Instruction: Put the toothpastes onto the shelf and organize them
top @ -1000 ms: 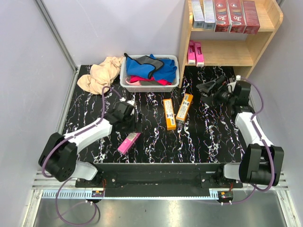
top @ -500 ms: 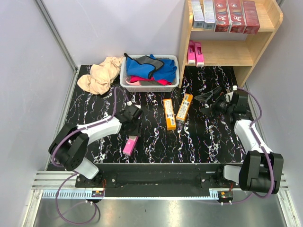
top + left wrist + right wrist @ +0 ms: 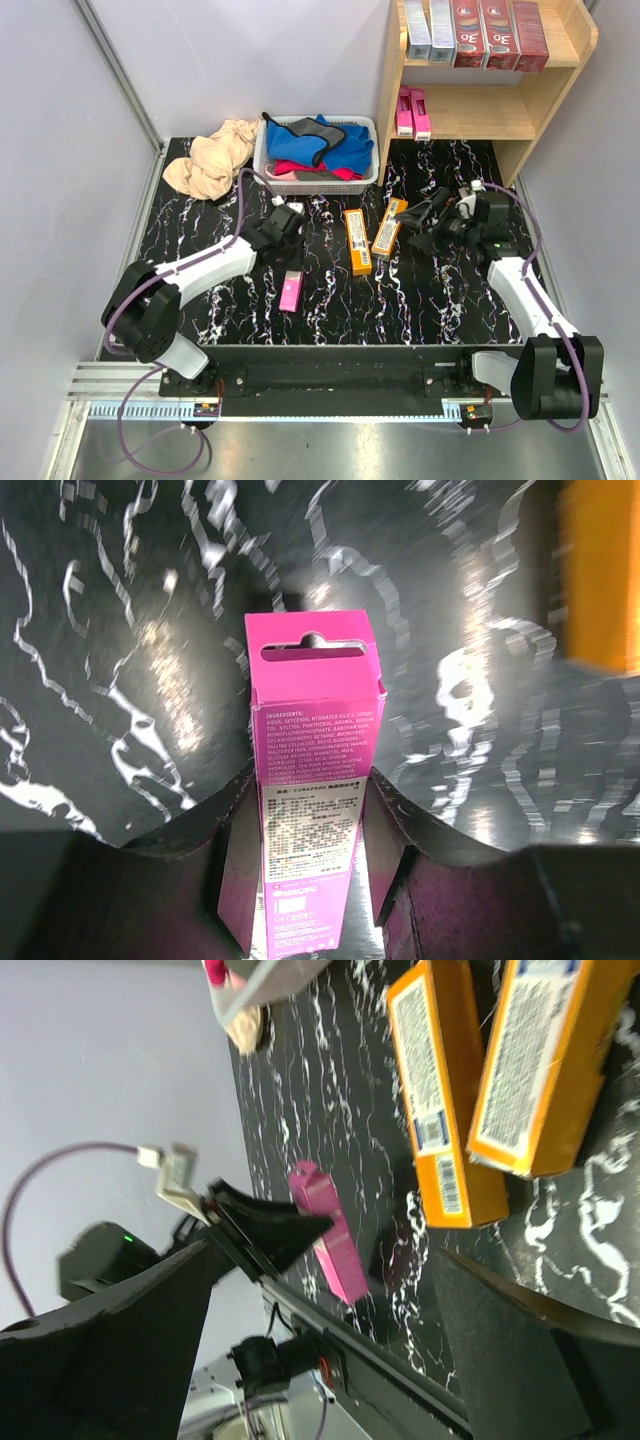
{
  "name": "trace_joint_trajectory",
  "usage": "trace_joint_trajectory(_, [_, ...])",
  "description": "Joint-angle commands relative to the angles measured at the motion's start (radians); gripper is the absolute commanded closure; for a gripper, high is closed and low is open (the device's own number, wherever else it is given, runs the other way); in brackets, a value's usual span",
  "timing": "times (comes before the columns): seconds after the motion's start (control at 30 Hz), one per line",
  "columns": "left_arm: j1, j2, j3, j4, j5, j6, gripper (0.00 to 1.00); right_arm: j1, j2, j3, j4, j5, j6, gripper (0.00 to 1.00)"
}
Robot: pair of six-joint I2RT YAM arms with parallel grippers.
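My left gripper [image 3: 291, 268] [image 3: 308, 785] is shut on a bright pink toothpaste box [image 3: 291, 291] [image 3: 313, 740], holding it by its long sides low over the black marble table. Two orange-yellow toothpaste boxes [image 3: 357, 241] [image 3: 389, 226] lie side by side mid-table. My right gripper [image 3: 419, 224] [image 3: 325, 1255] stands open just right of them with nothing between its fingers. The wooden shelf [image 3: 480, 115] at the far right has silver-grey [image 3: 430, 28] and dark red boxes [image 3: 500, 32] on its upper tier and two pink boxes [image 3: 412, 110] on the lower tier.
A white basket [image 3: 318, 180] with blue and red cloths stands at the back centre, left of the shelf. A beige cloth [image 3: 213, 158] lies at the back left. Grey walls close in both sides of the table.
My left gripper has shut on the pink box and swung it from a diagonal lie to pointing at the near edge, a little further right. My right gripper has moved left toward the orange boxes.
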Motion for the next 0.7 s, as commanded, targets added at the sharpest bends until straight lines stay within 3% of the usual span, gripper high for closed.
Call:
trace_joint_trajectory(0.0, [-0.001,-0.089,0.085,0.057,0.061,-0.031,0.59,0.122,-0.037,0.069,-0.030,0.072,-0.037,0.00])
trace_joint_trajectory(0.23, [0.047,-0.162,0.097,0.155,0.189,-0.109,0.60,0.327,-0.074,0.120,-0.107,0.277,-0.086,0.00])
trace_joint_trajectory(0.5, [0.240,-0.257,-0.146,0.571,0.516,-0.445,0.61,0.577,-0.073,0.169,-0.144,0.489,-0.129,0.00])
trace_joint_trajectory(0.67, [0.285,-0.291,-0.219,0.628,0.539,-0.533,0.61,0.754,-0.001,0.207,-0.150,0.647,-0.143,0.00])
